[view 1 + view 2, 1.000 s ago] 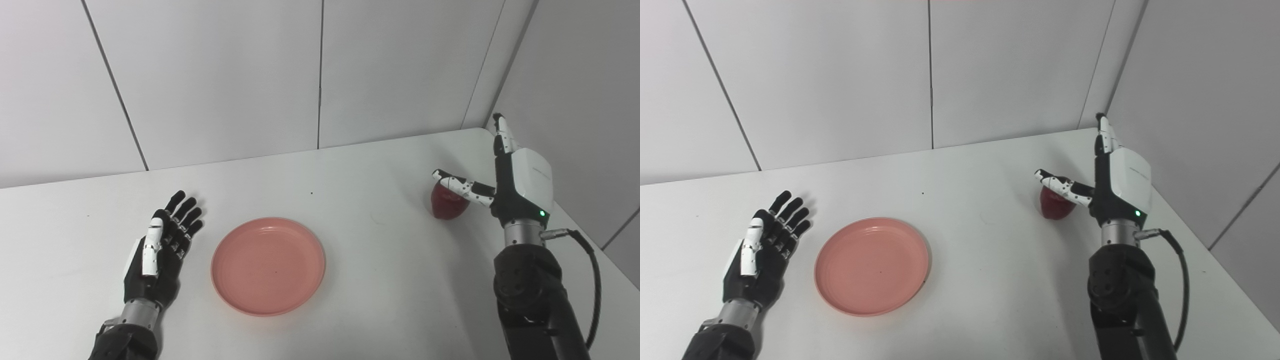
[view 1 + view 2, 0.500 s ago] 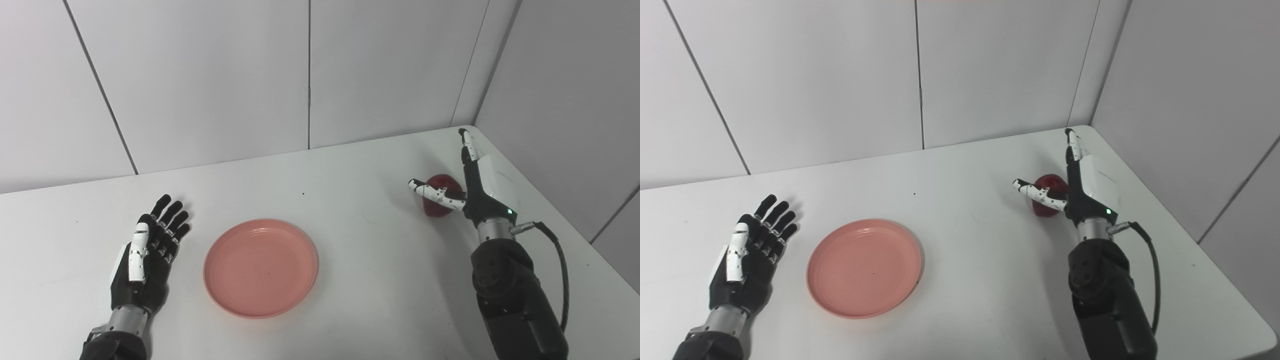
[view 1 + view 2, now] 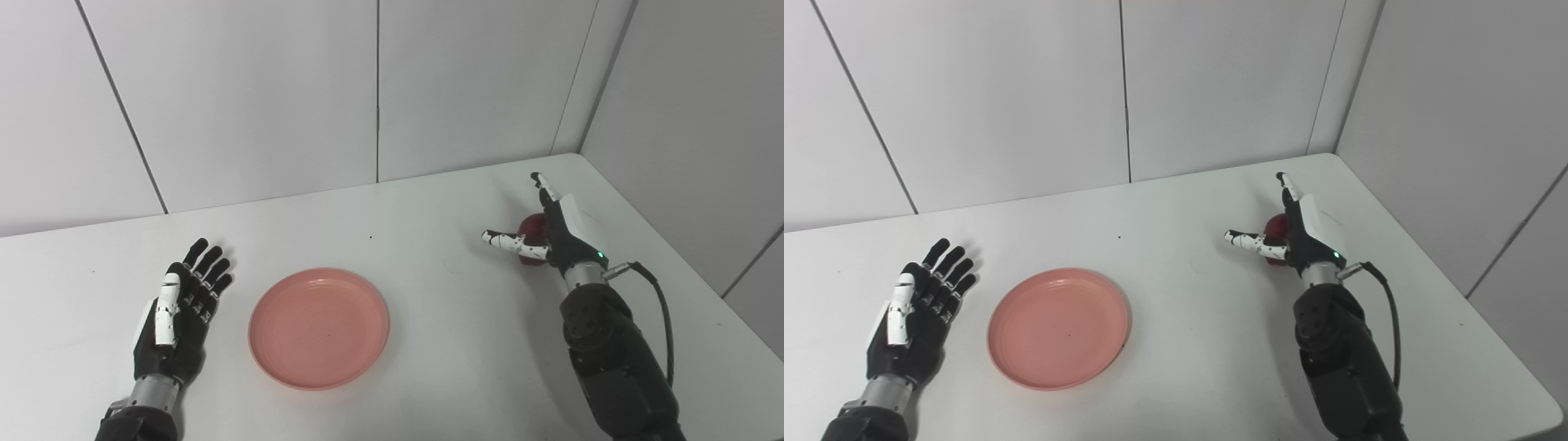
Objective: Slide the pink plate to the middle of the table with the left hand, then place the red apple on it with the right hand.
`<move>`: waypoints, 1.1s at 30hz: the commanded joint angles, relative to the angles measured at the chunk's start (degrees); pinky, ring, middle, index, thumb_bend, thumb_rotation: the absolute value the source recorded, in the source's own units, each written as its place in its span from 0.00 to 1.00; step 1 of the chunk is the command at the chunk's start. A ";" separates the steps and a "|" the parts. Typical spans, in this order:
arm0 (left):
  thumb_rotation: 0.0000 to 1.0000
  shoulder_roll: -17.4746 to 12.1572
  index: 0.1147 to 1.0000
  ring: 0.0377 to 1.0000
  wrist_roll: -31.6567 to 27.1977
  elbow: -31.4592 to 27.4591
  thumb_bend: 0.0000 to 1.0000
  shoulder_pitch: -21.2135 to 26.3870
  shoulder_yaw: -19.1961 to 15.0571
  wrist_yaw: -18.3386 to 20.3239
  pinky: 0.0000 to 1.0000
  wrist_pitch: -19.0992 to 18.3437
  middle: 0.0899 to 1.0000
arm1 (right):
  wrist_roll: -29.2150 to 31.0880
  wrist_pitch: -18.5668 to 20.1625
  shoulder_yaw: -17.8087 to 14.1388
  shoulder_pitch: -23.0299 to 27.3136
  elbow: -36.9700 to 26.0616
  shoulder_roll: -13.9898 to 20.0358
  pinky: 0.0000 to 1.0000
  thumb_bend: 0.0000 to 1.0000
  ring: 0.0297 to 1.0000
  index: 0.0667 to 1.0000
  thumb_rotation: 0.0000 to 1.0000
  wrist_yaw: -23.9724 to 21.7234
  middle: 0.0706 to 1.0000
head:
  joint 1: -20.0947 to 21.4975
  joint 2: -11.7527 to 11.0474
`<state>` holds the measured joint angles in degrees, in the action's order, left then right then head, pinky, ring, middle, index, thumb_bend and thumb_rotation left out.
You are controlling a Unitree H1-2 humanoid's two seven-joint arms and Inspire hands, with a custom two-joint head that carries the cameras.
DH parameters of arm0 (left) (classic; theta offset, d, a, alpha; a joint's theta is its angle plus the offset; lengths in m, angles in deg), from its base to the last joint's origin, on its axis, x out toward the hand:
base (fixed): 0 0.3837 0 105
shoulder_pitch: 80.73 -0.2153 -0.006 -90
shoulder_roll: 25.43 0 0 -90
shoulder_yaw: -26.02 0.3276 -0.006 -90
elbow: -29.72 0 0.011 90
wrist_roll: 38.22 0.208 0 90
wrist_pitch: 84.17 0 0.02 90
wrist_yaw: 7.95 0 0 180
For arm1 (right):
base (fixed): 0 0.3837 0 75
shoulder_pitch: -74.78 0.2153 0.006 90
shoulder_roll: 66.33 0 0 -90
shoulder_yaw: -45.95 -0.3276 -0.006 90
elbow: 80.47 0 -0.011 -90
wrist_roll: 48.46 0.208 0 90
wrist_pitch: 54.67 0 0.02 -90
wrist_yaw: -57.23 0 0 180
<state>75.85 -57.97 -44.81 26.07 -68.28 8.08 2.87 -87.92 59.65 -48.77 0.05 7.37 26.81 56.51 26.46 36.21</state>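
Observation:
The pink plate (image 3: 319, 327) lies flat on the white table (image 3: 429, 343), left of the middle. My left hand (image 3: 177, 315) rests palm up just left of the plate, fingers spread, apart from its rim and holding nothing. The red apple (image 3: 531, 234) stands at the right rear of the table, mostly hidden behind my right hand (image 3: 554, 229). That hand is against the apple's near side with its thumb stretched out to the left and its fingers straight, not closed around the fruit.
White wall panels (image 3: 380, 92) close the table at the back and on the right, meeting in a corner behind the apple. The table's right edge (image 3: 1470, 294) runs near my right arm, with a black cable (image 3: 658, 300) looping off the wrist.
The camera has shifted. My right hand has dropped lower and moved left onto the apple, covering more of it. The left hand and the plate have stayed where they were.

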 commanded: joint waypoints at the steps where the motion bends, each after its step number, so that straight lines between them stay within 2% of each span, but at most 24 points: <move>1: 1.00 -1.68 0.89 0.92 0.06 2.53 0.36 -2.63 -0.73 0.24 0.94 -1.30 0.91 | -0.03 -0.06 0.01 2.48 -0.12 1.91 0.77 1.00 0.86 0.92 0.50 1.56 0.91 | -0.04 -0.04; 12: 1.00 -1.79 0.89 0.91 0.06 2.13 0.36 -2.74 -0.80 0.42 0.93 -1.47 0.91 | 0.29 0.72 0.15 3.55 3.75 3.63 0.79 1.00 0.88 0.93 0.47 2.41 0.91 | -0.19 0.56; 24: 1.00 -1.89 0.88 0.91 0.23 1.86 0.35 -2.75 -0.72 0.16 0.93 -1.56 0.91 | 0.89 2.04 0.27 3.40 4.27 4.21 0.78 1.00 0.88 0.93 0.43 2.82 0.91 | -0.56 1.02; 29: 1.00 -1.90 0.88 0.91 0.03 1.20 0.37 -2.86 -0.59 0.38 0.93 -2.03 0.91 | -0.60 2.57 -0.22 3.44 3.59 3.42 0.69 1.00 0.80 0.89 0.42 2.61 0.85 | -0.56 1.02; 30: 1.00 -1.83 0.88 0.91 -0.09 1.12 0.36 -2.87 -0.66 0.28 0.93 -2.17 0.91 | -0.69 2.58 -0.46 3.44 3.42 3.16 0.41 1.00 0.49 0.87 0.40 2.64 0.54 | -0.56 1.02; 31: 1.00 -1.80 0.88 0.91 -0.20 1.13 0.36 -2.86 -0.71 0.31 0.93 -2.22 0.91 | -0.41 2.41 -0.24 3.32 3.35 3.27 0.31 1.00 0.38 0.86 0.40 2.95 0.44 | -0.71 1.06; 33: 1.00 -1.80 0.89 0.91 -0.21 1.16 0.35 -2.87 -0.70 0.28 0.94 -2.21 0.91 | 0.49 0.96 0.07 2.98 3.46 3.61 0.34 1.00 0.47 0.81 0.38 3.69 0.55 | -0.71 1.07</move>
<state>74.90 -58.37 -45.45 25.88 -68.56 8.50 2.37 -87.77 61.95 -48.40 1.49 12.60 29.17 58.10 25.75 37.35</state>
